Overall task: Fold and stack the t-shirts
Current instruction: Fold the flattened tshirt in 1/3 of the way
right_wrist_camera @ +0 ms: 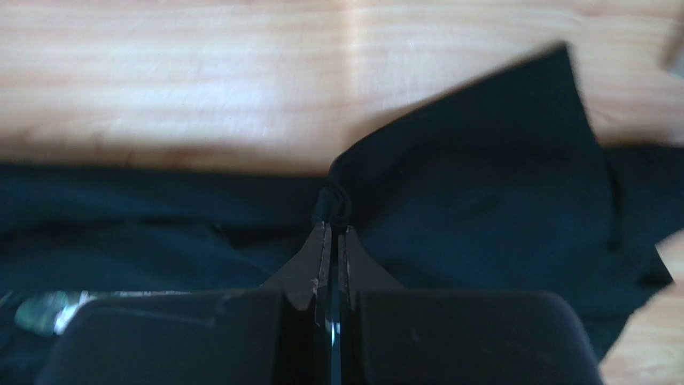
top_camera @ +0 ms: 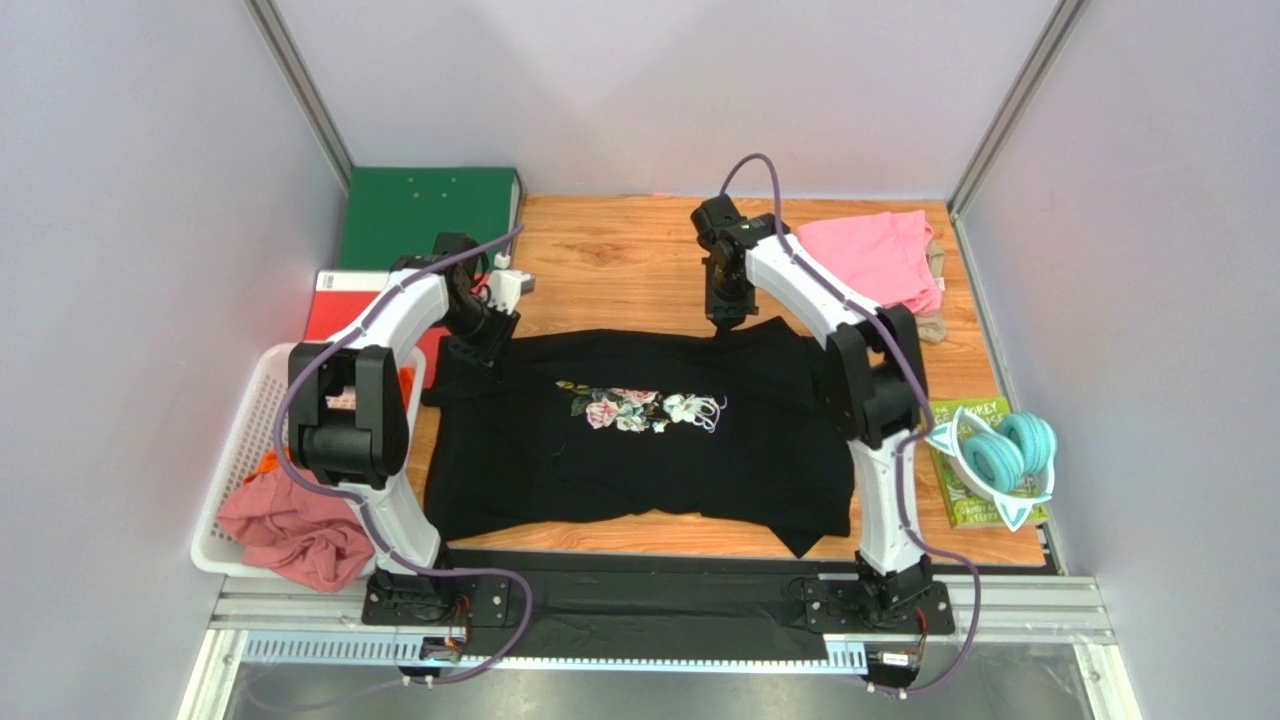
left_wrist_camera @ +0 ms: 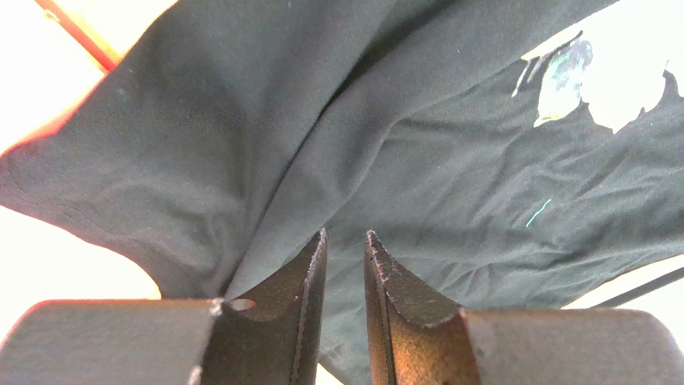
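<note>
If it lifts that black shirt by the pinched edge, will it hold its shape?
Probably not: the black t-shirt bunches into folds at the right gripper, so it looks floppy and would likely drape. The cloth looks thin, so it is probably light.

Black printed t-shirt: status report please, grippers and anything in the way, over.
Left gripper: slightly open, empty, above the shirt; right gripper: shut on far edge. Large black rose-print cloth t-shirt spread on wooden table. Nothing on it; pink cloth shirt apart, far right.

Left arm [top_camera: 398,315] and right arm [top_camera: 804,285]: white links, black joints, a purple cable [top_camera: 753,156] each, black base plates [top_camera: 443,600]. The left gripper [left_wrist_camera: 346,234] has matte black, scuffed fingers [left_wrist_camera: 401,297].
</note>
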You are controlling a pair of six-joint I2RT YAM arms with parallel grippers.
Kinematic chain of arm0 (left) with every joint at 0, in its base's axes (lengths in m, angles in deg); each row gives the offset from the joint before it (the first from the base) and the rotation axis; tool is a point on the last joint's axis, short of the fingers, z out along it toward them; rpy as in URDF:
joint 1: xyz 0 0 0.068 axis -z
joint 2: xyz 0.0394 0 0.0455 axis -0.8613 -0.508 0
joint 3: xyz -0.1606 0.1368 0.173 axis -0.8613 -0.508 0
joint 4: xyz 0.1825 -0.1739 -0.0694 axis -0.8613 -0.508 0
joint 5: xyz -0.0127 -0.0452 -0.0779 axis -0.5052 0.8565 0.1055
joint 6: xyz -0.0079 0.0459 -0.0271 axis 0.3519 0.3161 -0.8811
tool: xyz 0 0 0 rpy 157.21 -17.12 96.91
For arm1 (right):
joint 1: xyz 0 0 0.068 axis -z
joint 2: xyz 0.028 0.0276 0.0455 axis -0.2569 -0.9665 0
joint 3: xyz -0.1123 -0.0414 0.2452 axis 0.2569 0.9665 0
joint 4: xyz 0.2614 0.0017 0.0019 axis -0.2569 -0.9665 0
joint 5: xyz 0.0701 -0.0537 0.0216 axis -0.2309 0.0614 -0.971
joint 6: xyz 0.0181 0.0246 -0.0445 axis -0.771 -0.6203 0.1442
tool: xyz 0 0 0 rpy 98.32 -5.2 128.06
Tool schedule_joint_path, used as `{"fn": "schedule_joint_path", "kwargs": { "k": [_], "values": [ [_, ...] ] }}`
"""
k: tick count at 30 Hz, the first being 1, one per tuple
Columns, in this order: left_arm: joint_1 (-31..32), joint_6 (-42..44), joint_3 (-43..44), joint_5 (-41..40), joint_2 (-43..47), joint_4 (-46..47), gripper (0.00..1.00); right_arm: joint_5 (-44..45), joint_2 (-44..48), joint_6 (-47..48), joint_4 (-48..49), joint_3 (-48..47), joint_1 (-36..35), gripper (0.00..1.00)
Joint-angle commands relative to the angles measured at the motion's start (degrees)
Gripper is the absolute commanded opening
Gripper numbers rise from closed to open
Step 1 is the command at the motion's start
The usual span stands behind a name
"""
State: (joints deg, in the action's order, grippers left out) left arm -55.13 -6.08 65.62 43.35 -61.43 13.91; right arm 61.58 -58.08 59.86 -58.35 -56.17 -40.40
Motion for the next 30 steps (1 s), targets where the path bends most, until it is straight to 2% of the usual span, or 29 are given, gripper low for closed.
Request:
{"fn": "schedule_joint_path", "kwargs": {
  "k": [1,10,17,25,27,29,30],
  "values": [
    [-0.4,1.0,-1.0,-0.2,2.9,0.8,0.3,1.9,11.3,0.1,2.7,6.4,-3.1,0.0],
    [-0.4,1.2,-1.6,-0.3,4.4,0.5,0.3,1.9,19.7,-3.7,5.3,18.6,-10.2,0.0],
    [-0.4,1.6,-1.5,-0.6,5.2,0.1,0.29,0.1,23.6,-9.8,6.7,31.6,-17.6,0.0],
    [-0.4,1.7,-1.1,-0.5,4.7,-0.2,0.29,-0.6,26.1,-15.1,7.5,36.6,-25.4,0.0],
    [-0.4,1.7,-1.2,-0.3,4.8,-0.2,0.29,-1.0,26.3,-15.3,7.7,37.3,-26.5,0.12],
    [-0.4,1.7,-1.2,-0.3,4.9,-0.2,0.29,-1.7,25.6,-15.7,7.8,38.3,-26.6,0.34],
    [-0.4,1.8,-1.2,-0.4,5.0,-0.2,0.29,-1.8,25.4,-15.8,7.8,38.6,-26.6,0.36]
  ]
}}
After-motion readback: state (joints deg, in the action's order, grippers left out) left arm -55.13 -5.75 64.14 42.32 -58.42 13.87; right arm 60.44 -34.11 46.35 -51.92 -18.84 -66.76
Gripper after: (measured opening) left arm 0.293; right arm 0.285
